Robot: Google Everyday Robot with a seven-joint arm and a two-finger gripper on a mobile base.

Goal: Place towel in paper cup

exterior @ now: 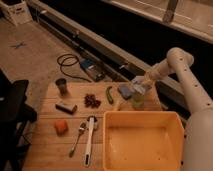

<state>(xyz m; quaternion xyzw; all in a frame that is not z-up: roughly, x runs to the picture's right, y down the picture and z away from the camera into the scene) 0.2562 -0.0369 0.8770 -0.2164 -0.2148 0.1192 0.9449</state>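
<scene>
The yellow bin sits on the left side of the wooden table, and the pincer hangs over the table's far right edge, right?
No. The camera view shows the yellow bin on the right side of the wooden table, not the left. The pincer does hang over the far right edge.

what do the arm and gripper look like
The arm is white: fat smooth tubes, a rounded elbow, and a row of small dark dots along one link. The gripper, over the far right of the table, looks pale grey.
</scene>
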